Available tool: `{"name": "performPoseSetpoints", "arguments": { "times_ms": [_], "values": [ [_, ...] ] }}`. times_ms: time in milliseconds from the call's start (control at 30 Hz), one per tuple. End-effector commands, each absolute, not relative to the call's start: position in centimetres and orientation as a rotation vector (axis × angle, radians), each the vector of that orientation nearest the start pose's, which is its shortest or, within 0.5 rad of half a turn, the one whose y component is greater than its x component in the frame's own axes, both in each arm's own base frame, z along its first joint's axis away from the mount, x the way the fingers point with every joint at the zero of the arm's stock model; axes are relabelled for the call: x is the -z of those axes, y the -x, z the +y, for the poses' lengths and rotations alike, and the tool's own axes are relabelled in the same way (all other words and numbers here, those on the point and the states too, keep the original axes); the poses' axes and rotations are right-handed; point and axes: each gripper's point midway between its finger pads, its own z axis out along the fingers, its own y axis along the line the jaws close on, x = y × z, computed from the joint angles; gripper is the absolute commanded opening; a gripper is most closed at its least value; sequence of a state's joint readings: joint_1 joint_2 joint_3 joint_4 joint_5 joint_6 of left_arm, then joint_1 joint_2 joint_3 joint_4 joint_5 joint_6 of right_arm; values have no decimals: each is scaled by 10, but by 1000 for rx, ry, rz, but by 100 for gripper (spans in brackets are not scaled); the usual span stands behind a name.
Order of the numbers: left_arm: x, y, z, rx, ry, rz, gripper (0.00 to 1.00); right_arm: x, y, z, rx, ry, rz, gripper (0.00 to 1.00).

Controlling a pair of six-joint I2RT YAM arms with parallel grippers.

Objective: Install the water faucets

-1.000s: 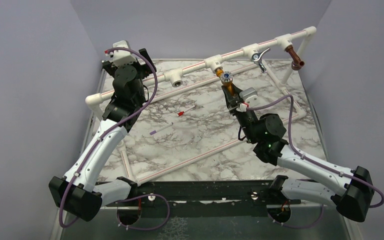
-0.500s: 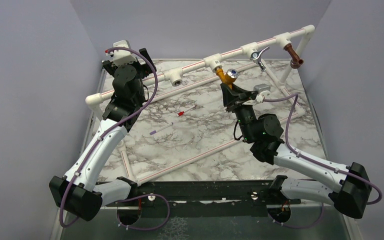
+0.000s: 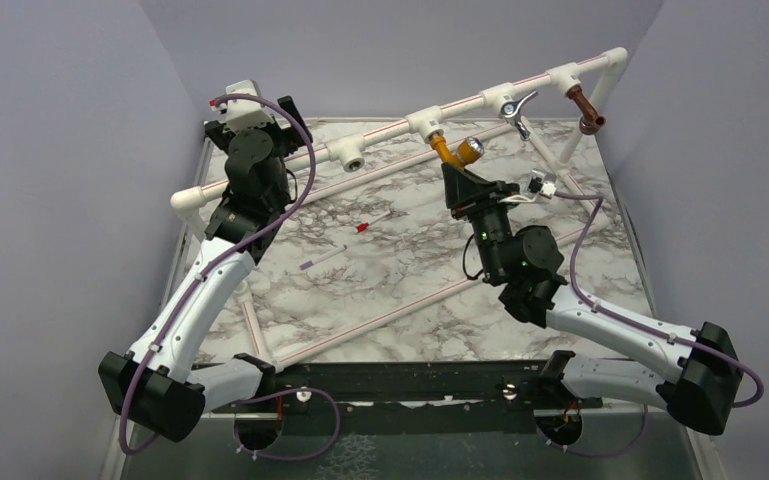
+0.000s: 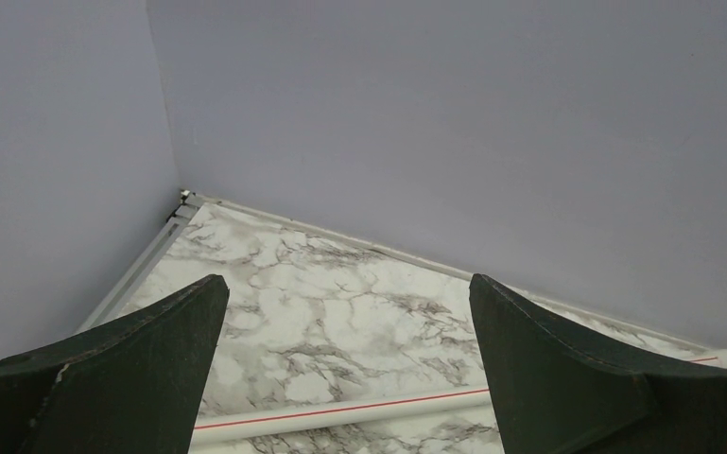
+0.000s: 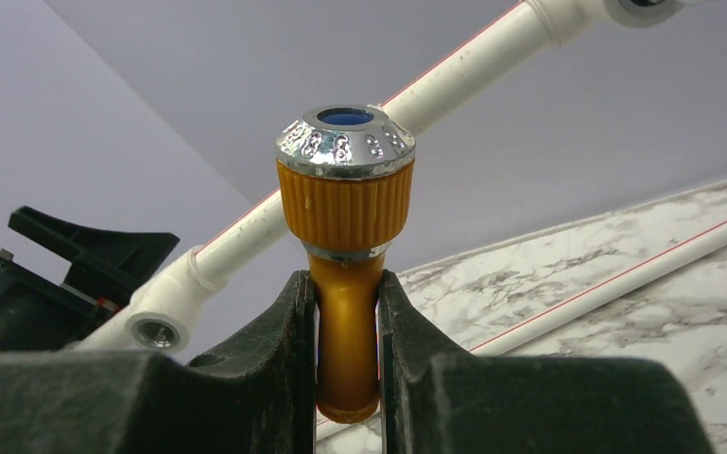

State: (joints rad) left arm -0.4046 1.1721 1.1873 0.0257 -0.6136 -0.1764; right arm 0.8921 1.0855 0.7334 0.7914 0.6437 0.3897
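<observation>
Desk: a red-tipped stick (image 3: 363, 228) lies loose on the marble desk (image 3: 410, 260), well apart from the work; harmless unless an arm sweeps low.
Right fingers: the right fingers (image 5: 284, 331) pinch the neck of the mustard-yellow faucet (image 3: 447, 152) just below its ribbed collar and silvery knob.
Faucet position: it hangs slanted off a tee (image 3: 426, 125) on the pipe rail (image 3: 465, 110), its inlet at the tee; I cannot tell how far it is threaded in.
Slip risk: the neck is smooth and round, so a twist could make the fingers skid around it without turning it.
Thread risk: the slant suggests it could go in crooked and jam, or drop if released too soon.
Frame risk: the rail looks light; pushing or twisting hard may shove the whole frame.
Open socket: an open socket (image 3: 353, 160) waits further left along the rail; I see no faucet for it.
Left fingers: the left fingers (image 4: 132, 359) are spread wide on nothing, aimed at the back corner; not steadying the rail.
Far end: the chrome lever faucet (image 3: 518, 107) and the copper-brown faucet (image 3: 587, 110) sit on their tees; a wide wrist swing could knock the chrome lever.
</observation>
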Motion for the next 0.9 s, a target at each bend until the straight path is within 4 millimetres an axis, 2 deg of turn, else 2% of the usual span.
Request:
{"name": "performPoseSetpoints", "arguments": {
  "times_ms": [0, 533, 867],
  "values": [
    [-248, -362, -78, -151, 80, 1969, 99, -367, -321, 223, -805, -504, 1268, 1],
    [-249, -362, -80, -137, 77, 1969, 99, -339, -326, 235, -1080, -939, 1346, 1],
    [-251, -361, -81, -122, 78, 1965, 99, -323, -321, 240, -1234, -1170, 1357, 1]
  ]
}}
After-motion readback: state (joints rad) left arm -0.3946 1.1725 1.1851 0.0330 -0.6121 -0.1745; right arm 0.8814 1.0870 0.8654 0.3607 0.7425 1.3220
